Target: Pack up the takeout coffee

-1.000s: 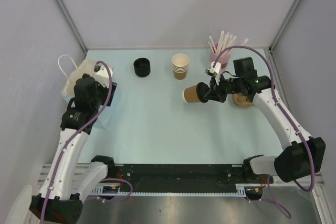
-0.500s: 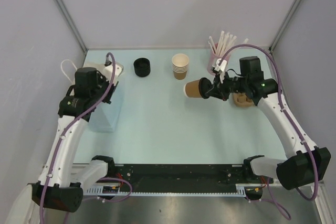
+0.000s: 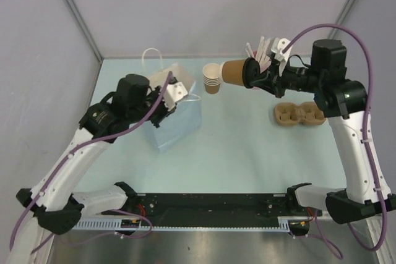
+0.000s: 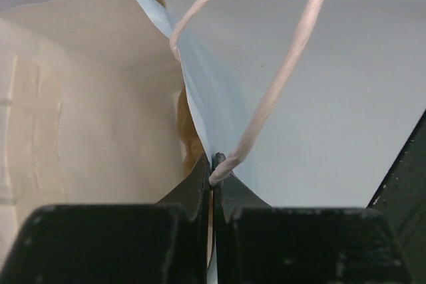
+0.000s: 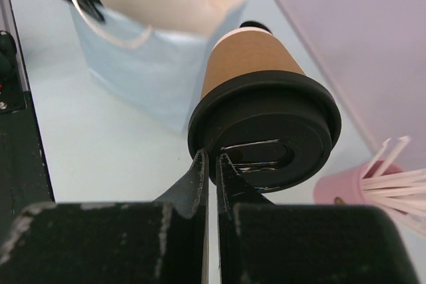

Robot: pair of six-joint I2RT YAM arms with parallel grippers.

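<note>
Takeout coffee higher, paper bag further right

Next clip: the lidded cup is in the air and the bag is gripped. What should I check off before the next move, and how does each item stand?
1. Right jaws on the black lid rim: ok, shut.
2. Lid seated on the coffee cup: ok, looks flush.
3. Cup upright: not ok, held sideways.
4. Left jaws on the paper bag edge: ok, shut at its handle.
5. Bag mouth open wide enough: cannot tell.
6. Cup over bag: not ok, it is by the cup stack.
</note>
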